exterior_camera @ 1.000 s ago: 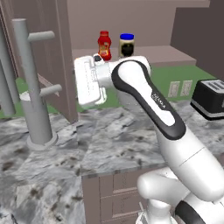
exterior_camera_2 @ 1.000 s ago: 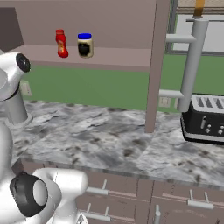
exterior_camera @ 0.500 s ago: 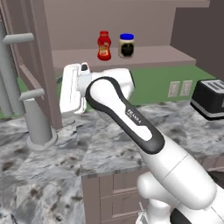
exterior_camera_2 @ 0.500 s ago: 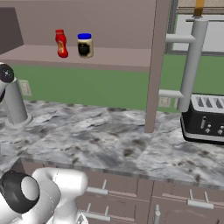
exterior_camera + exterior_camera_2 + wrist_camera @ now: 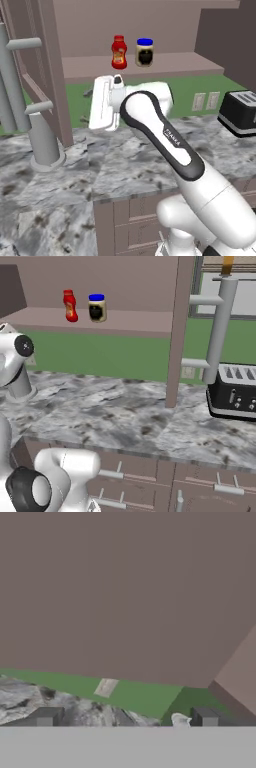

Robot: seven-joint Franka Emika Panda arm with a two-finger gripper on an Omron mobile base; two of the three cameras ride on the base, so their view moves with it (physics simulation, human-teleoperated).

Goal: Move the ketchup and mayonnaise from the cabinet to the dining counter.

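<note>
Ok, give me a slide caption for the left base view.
Ketchup and mayonnaise side by side on the open cabinet shelf, arm raised below them.

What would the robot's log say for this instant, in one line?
ketchup: on cabinet shelf | mayonnaise: beside it | gripper: open, empty, below shelf
</note>
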